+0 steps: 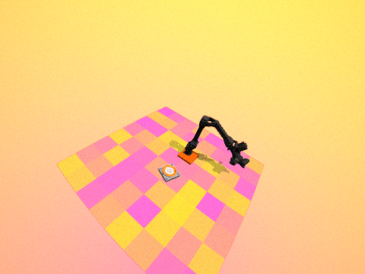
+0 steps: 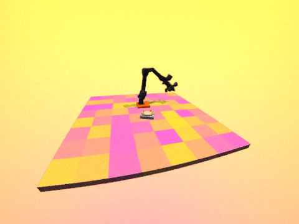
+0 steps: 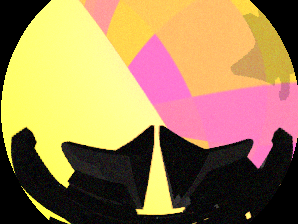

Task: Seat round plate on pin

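Gripper point(image 1: 240, 163) hung in the air over the far right part of the checkered mat point(image 1: 125, 179), fingers closed almost together on nothing; in the wrist view only a thin wedge of light showed between the two dark fingers. Arm point(image 1: 213, 127) rose from an orange mount point(image 1: 188, 155), bent at a high elbow and sloped down to the tool. Mount stood on the mat, behind and beside the tool, nearer the mat's middle.

Round plate point(image 1: 169, 170), white with an orange ring, lay on the grey square base point(image 1: 168, 176), well apart from the tool, beyond the orange mount on the side away from the gripper. Touched by no part of the robot. Orange tab, hole, pin and post too small to make out, so could not tell whether the plate sat flat or tilted.

Mat made of pink, yellow and pale orange squares, some joined into longer strips, with a dark edge point(image 2: 187, 163) showing along its near side in the exterior view. Olive shadow point(image 1: 213, 161) of the arm spread across the squares under and beside the tool. Beneath the gripper, in the wrist view, pink and orange squares point(image 3: 200, 63) and a broad pale yellow field to one side. Around the mat, only a smooth yellow-to-peach backdrop point(image 1: 114, 46), with no walls or furniture to be seen.
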Robot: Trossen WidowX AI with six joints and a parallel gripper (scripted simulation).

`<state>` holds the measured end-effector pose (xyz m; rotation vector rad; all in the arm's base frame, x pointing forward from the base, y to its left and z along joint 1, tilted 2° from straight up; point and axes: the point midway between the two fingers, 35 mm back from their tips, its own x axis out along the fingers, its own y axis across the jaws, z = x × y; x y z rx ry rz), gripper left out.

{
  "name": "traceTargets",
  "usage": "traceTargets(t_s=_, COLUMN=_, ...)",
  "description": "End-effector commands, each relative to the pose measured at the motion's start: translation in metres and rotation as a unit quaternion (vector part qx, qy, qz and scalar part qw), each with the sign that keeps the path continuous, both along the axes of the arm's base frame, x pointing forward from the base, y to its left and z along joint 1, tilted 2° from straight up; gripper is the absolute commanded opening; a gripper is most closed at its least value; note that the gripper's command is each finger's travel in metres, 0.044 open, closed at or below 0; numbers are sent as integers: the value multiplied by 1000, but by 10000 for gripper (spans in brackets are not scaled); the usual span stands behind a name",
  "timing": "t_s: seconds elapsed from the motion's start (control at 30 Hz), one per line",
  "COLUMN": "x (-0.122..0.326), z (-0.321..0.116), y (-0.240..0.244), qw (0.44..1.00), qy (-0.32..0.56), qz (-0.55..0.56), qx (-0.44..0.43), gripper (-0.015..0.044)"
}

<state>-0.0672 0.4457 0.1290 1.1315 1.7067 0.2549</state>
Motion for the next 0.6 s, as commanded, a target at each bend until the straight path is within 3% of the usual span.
traceTargets(t_s=0.0, x=50, z=-5, y=-9, qw=998, qy=-60, qz=-1, qx=-33, gripper=0)
traceTargets(t_s=0.17, x=148, z=-16, y=-44, qw=981, qy=-156, qz=-2, qx=-116, gripper=0)
traceTargets(t_s=0.43, x=246, z=-26, y=-122, qw=945, qy=-226, qz=26, qx=-237, gripper=0)
traceTargets(t_s=0.57, x=274, z=-28, y=-160, qw=929, qy=-236, qz=42, qx=-281, gripper=0)
